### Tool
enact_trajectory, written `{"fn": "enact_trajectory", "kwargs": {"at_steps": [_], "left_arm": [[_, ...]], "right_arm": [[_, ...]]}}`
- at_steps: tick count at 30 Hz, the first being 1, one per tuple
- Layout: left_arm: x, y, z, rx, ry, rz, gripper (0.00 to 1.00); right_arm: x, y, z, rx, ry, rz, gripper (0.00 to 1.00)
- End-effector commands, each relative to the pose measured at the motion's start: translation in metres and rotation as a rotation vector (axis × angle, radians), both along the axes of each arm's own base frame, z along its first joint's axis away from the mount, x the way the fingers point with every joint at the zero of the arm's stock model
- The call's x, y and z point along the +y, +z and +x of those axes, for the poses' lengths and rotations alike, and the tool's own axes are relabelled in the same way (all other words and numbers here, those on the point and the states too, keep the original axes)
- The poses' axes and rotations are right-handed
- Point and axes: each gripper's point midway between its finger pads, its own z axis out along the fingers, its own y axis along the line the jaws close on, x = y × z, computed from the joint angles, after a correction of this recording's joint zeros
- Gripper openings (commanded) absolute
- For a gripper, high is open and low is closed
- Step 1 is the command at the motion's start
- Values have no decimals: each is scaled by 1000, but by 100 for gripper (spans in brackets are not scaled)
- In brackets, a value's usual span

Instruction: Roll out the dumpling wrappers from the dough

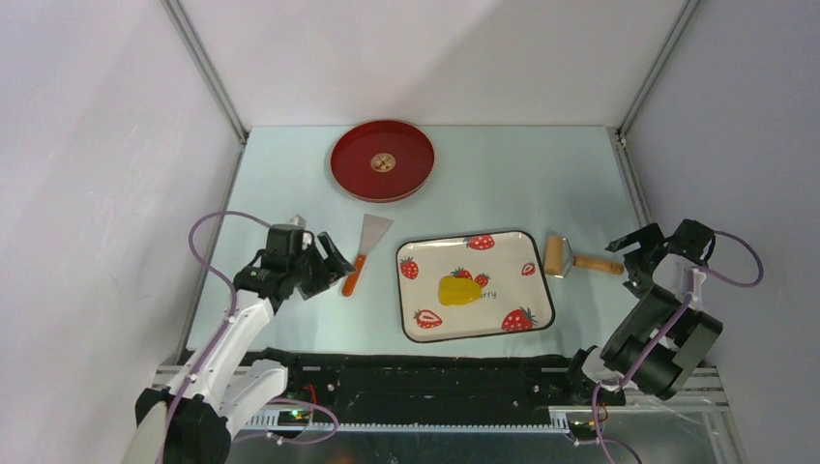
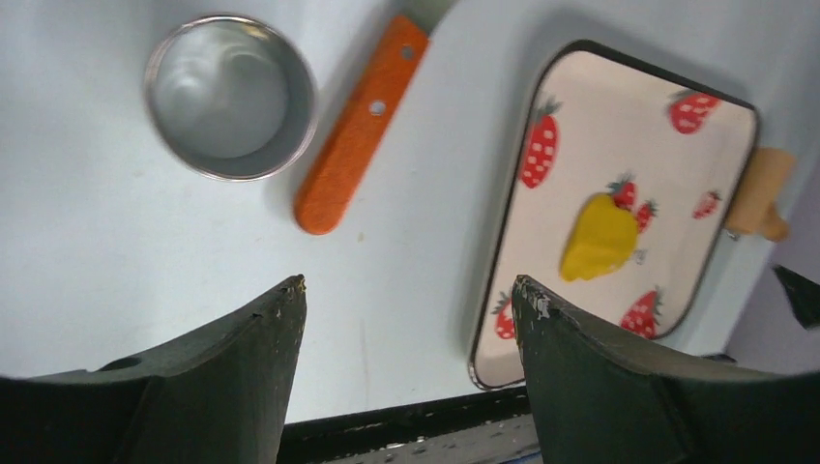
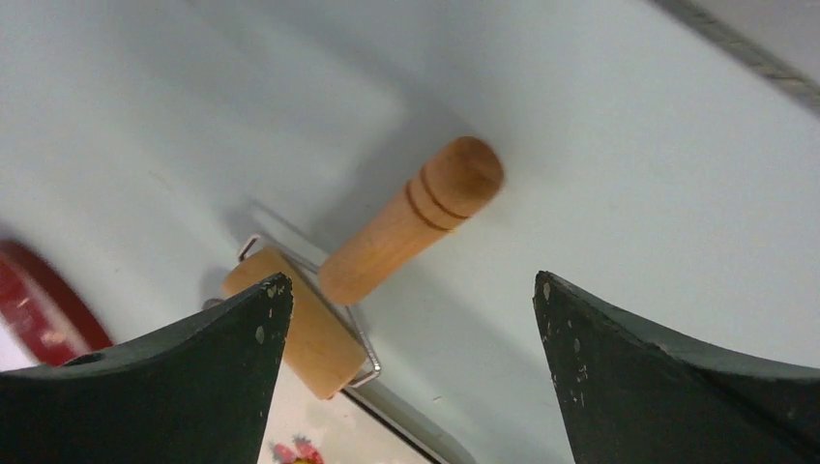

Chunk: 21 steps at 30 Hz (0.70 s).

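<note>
with left gripper and right gripper fingers apart, the roller right of the tray may slip if pinched off-centre.

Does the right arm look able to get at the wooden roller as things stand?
Probably yes. The right gripper is open. In the wrist view the roller lies on the table with its handle between the fingers, and nothing covers it. The tray only borders its drum end.
</note>
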Motion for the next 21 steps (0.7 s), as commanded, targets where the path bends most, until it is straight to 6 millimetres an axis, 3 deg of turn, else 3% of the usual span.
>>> {"fn": "enact_trajectory", "kwargs": {"at_steps": [1,3,7,13,18,21], "left_arm": [[30,5,2,35,52,160,81],[40,3,2,63,80,201,80],[56,-4,6,112,129,232,75],[63,-14,17,187,128,201,60],[67,-30,25,250,122,180,51],[73,-35,32,260,144,170,46]], "right_arm": [[-25,13,-22,80,-120,-172,99],[-27,24,-21,57,-128,-208,99],[-1,44,-3,-31,-30,-187,99],[71,61,24,-78,240,-159,99],[123,62,19,-45,413,-166,99],[138,62,14,-37,462,-149,99]]}}
